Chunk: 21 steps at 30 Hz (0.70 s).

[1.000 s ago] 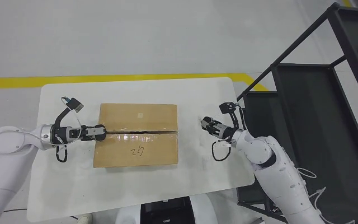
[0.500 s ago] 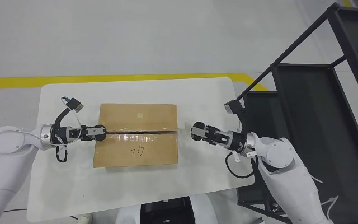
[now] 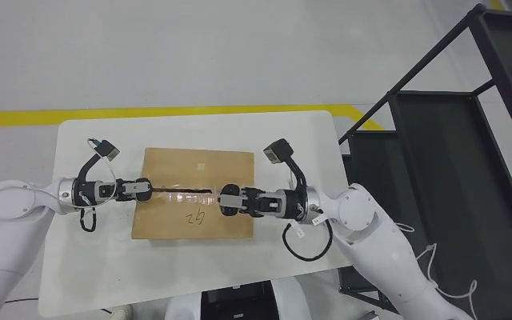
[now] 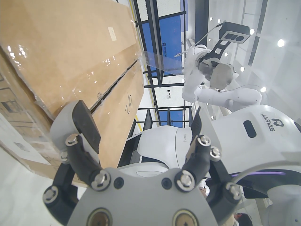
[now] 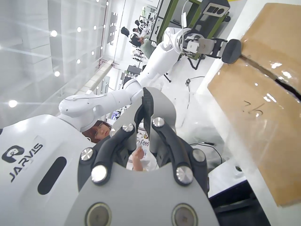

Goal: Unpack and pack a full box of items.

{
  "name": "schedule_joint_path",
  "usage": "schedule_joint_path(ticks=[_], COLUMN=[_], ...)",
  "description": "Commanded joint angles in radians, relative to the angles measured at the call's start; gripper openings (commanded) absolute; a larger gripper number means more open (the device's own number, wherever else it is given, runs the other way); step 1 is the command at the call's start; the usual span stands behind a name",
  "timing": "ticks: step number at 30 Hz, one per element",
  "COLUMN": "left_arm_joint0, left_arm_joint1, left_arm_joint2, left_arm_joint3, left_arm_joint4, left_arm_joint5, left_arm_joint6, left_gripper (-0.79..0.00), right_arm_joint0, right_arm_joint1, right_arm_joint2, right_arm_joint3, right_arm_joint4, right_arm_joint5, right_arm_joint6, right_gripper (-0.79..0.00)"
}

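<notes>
1. Holding my left pincer (image 3: 143, 190) at the left end of the box (image 3: 192, 170), I have it open. Its fingers stand wide apart, and one pad (image 4: 85, 125) lies against the top edge of that end, right where the seam (image 3: 180, 189) comes out. The other finger is off the cardboard, in the air.
2. The box sits in the middle of the white tabletop (image 3: 96, 264) with its long sides running left to right. Both top flaps are down, and the seam between them runs left to right along the top.
3. My right pincer (image 3: 227, 200) hangs over the right half of the box, just on the near side of the seam. It is closed, with its fingers (image 5: 147, 104) pressed together and gripping the tape.
4. A strip of clear tape (image 4: 162, 62) runs from the right end of the box up to the right pincer, lifted clear of the cardboard. Toward the left end, glossy tape lies flat over the seam.
5. The near flap carries a scribbled mark (image 3: 198, 215), and the far flap has a small pale label (image 3: 200, 166).
6. A dark rack (image 3: 432, 136) stands to the right of the tabletop. A yellow line (image 3: 200, 114) crosses the floor beyond its far edge.
</notes>
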Motion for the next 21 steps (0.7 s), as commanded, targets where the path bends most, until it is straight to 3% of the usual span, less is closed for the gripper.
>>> schedule_joint_path(ticks=[1, 9, 21], left_arm_joint0=[0.0, 0.0, 0.0], left_arm_joint1=[0.0, 0.0, 0.0], left_arm_joint2=[0.0, 0.0, 0.0], left_arm_joint3=[0.0, 0.0, 0.0], left_arm_joint4=[0.0, 0.0, 0.0], left_arm_joint5=[0.0, 0.0, 0.0], left_arm_joint6=[0.0, 0.0, 0.0], left_gripper=[0.0, 0.0, 0.0], right_arm_joint0=[0.044, 0.189, 0.293], right_arm_joint1=[-0.011, -0.057, -0.092], right_arm_joint2=[-0.058, -0.215, -0.264], right_arm_joint3=[0.017, 0.091, 0.103], right_arm_joint4=[-0.009, -0.039, -0.069], right_arm_joint5=[0.009, 0.026, 0.039], right_arm_joint6=[-0.024, -0.107, -0.181], right_gripper=[-0.785, -0.785, -0.785])
